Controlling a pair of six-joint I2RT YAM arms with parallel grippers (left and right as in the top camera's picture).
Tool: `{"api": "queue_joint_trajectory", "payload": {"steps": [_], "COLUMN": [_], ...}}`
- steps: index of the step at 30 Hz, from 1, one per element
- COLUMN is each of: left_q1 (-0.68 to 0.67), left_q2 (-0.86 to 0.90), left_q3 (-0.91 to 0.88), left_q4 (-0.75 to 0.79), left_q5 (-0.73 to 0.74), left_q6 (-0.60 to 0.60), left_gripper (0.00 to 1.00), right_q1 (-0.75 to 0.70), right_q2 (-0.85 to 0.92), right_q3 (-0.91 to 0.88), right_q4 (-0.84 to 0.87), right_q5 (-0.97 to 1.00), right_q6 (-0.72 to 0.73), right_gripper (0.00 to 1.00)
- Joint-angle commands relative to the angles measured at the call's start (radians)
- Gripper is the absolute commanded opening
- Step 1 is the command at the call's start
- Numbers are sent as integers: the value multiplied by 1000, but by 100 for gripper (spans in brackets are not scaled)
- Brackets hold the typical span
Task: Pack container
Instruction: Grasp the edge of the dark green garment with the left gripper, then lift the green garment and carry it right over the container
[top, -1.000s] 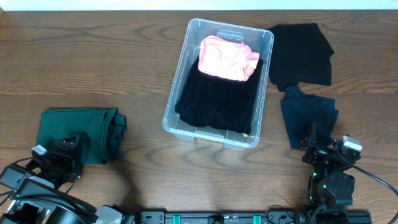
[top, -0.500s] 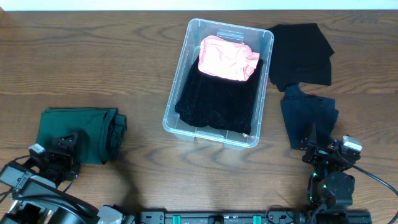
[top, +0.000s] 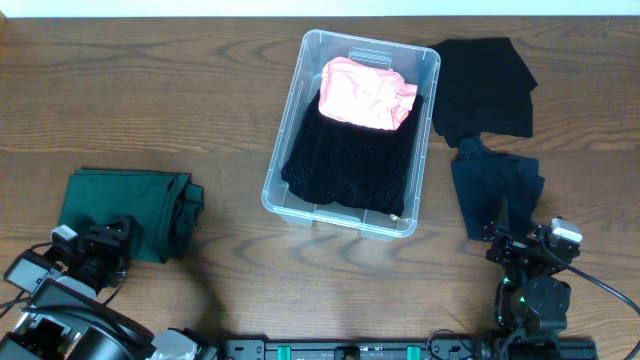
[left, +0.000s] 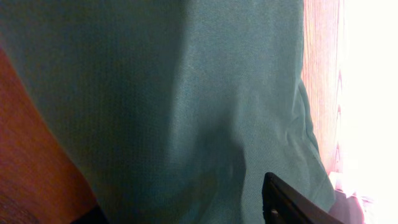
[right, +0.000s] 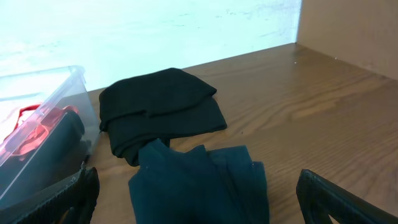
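Two grippers stand at the near edge of the wooden table (top: 150, 90), and neither one touches the container (top: 275, 185). The left gripper (top: 98, 238) has its jaws open, though I cannot tell just how far or whether they are moving: in its wrist view only one dark finger (left: 292, 202) shows at the bottom corner, and the folded green cloth (left: 186, 106) fills almost all the rest. From above, this gripper is over the near edge of the same green cloth (top: 120, 205). The right gripper (right: 196, 186) has its jaws spread wide with nothing between them; just beyond its fingers lies a crumpled dark blue cloth (right: 199, 180), and behind that a folded black cloth (right: 161, 102). The clear plastic container stands in the middle of the table toward the far side, well apart from both grippers: away and to the right of the left one, away and to the left of the right one. The black cloth lies just beside its right wall. Inside it, a black garment (top: 348, 160) covers the bottom, and a pink garment (top: 365, 92) lies on top at the far end.
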Motion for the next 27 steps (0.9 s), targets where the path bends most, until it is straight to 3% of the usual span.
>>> {"api": "queue_joint_trajectory", "payload": {"steps": [1,4,11,15,21,27], "left_q1": [-9,-9,-9,-9,-9,-9], "left_q2": [41,41,41,41,41,12], "left_q3": [-40,-40,-40,-39,-26,44], "left_q4": [-18,-7,81,101,192,295], "left_q5": [-85,-59,97,123,300,547], "left_q6": [6,6,5,-38,-97,-230], "left_gripper": [59,56,26,15,6,6], "right_q1": [-5,-5,-5,-5,-5,-5], "right_q2": [-4,-4,-4,-4,-4,-4], "right_q3": [-3,-3,-3,-3,-3,-3], "right_q4": [-1,-1,-1,-1,-1,-1], "right_q5": [0,0,0,0,0,0], "right_q6": [10,10,10,10,10,10], "right_gripper": [99,99,99,99,99,99]}}
